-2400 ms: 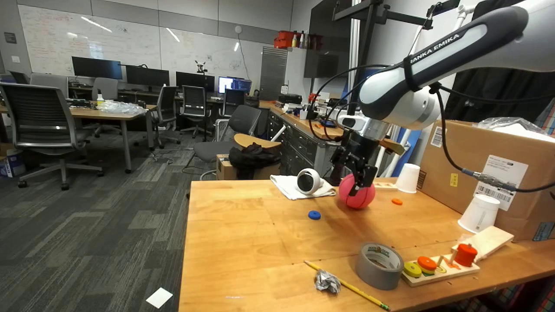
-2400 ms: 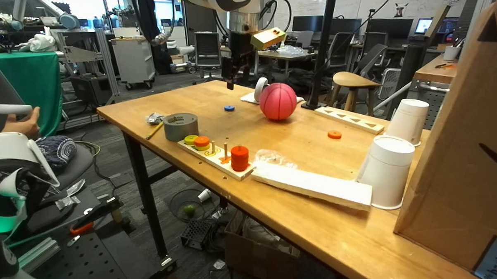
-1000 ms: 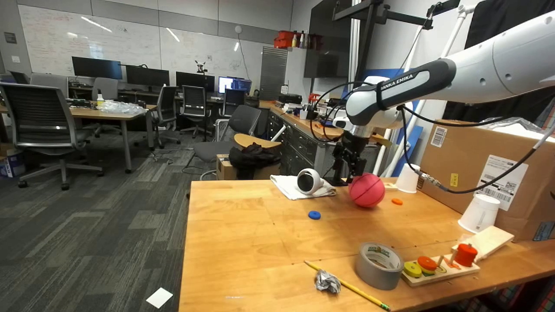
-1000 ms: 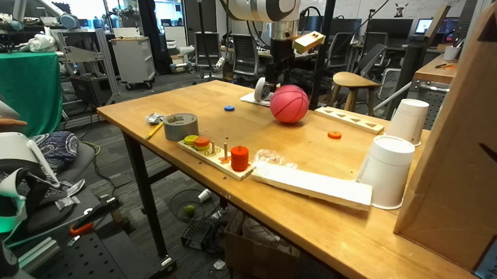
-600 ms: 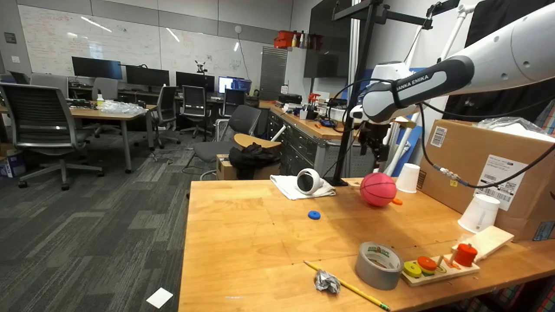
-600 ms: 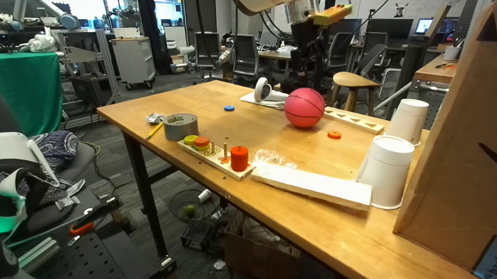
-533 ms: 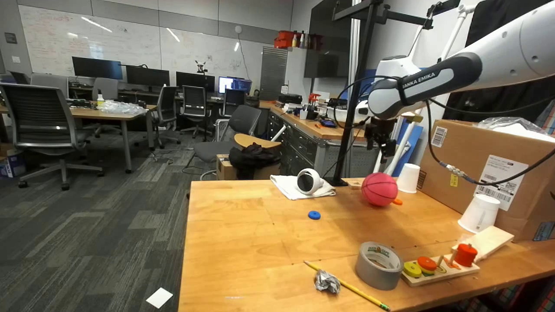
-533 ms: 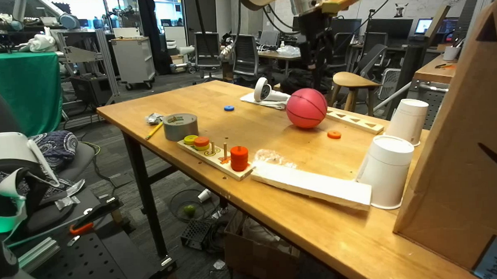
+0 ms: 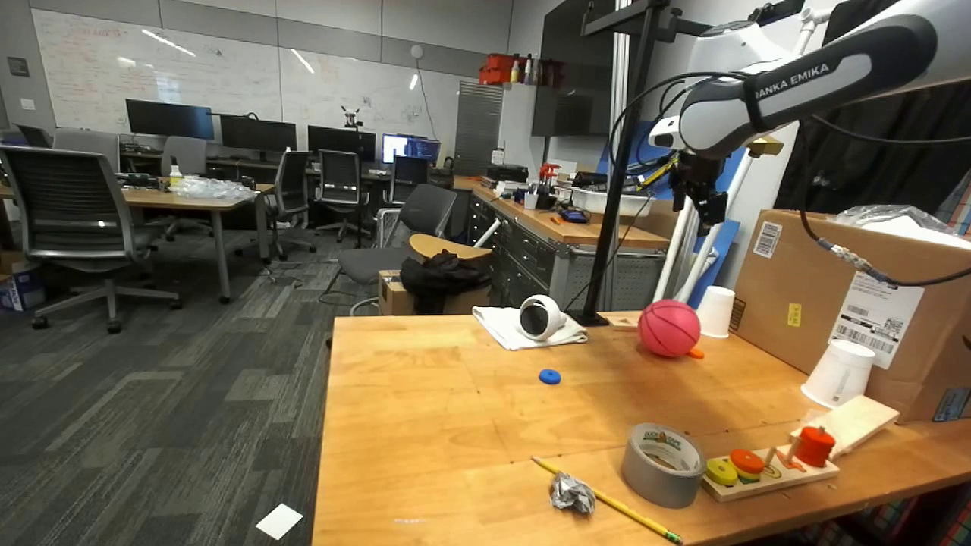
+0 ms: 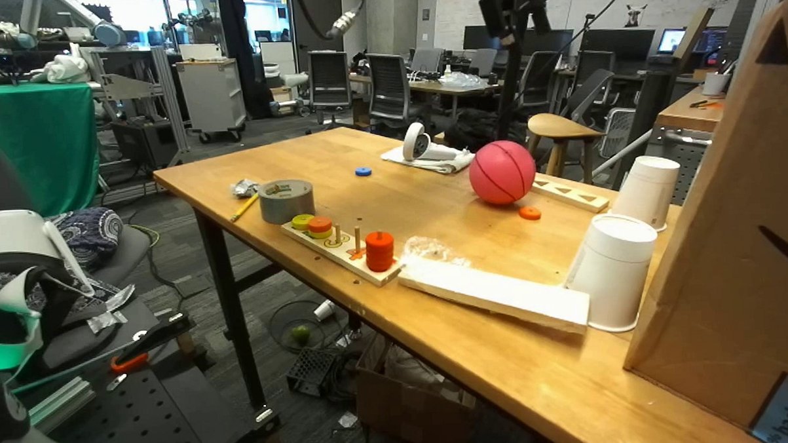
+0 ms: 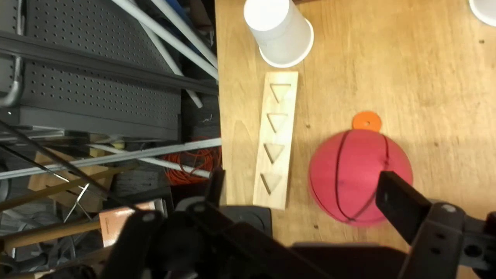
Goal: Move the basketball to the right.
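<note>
Wrist view, looking down past the gripper [image 11: 300, 178]: its two black fingers [image 11: 403, 205] stand wide apart, and one overlaps the pinkish-red basketball [image 11: 360, 170] from this angle. In both exterior views I see the gripper hanging well above the basketball, clear of it. The basketball itself rests on the wooden table [image 9: 425, 425], between a white cloth [image 9: 502, 327] bearing a white round-headed device [image 9: 541, 317] and an upside-down paper cup [image 9: 716, 309]. An orange disc [image 11: 367, 120] pokes out past its edge in the wrist view; I can't quite make out whether the two touch. Alongside lies a pale wooden strip [image 11: 277, 137] with triangular cutouts. Down by the table's near side, in an exterior view, sits a roll of grey tape [image 9: 663, 478], right up beside a peg toy [image 9: 781, 484] with coloured rings [image 9: 816, 447], and a yellow pencil [image 9: 637, 516] lies next to some crumpled foil [image 9: 573, 493]. A blue disc [image 9: 550, 376] lies flat between the cloth and the tape, nearer the cloth and touching neither.
</note>
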You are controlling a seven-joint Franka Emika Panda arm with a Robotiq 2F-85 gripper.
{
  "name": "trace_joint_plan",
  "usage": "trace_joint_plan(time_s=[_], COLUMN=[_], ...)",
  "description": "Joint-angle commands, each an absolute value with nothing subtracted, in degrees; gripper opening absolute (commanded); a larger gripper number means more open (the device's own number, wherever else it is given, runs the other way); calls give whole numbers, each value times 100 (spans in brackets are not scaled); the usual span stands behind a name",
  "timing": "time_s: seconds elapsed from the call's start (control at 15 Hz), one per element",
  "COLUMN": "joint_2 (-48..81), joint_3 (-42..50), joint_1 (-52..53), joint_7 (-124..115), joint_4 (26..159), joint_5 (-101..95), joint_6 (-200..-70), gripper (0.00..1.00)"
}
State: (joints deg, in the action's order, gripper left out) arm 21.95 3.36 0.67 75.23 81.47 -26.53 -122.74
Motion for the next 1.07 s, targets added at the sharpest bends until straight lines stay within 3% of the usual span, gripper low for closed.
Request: trace_joint_plan(time_s=[0.0,1.0], joint_2=[1610,1364], joint_3=[-14,-610], joint_1=[177,-150], joint_7=[6976,7204], joint_4=[8971,10388], joint_5=[-2151,1403], joint_6=[-12048,-11709], gripper=[100,100])
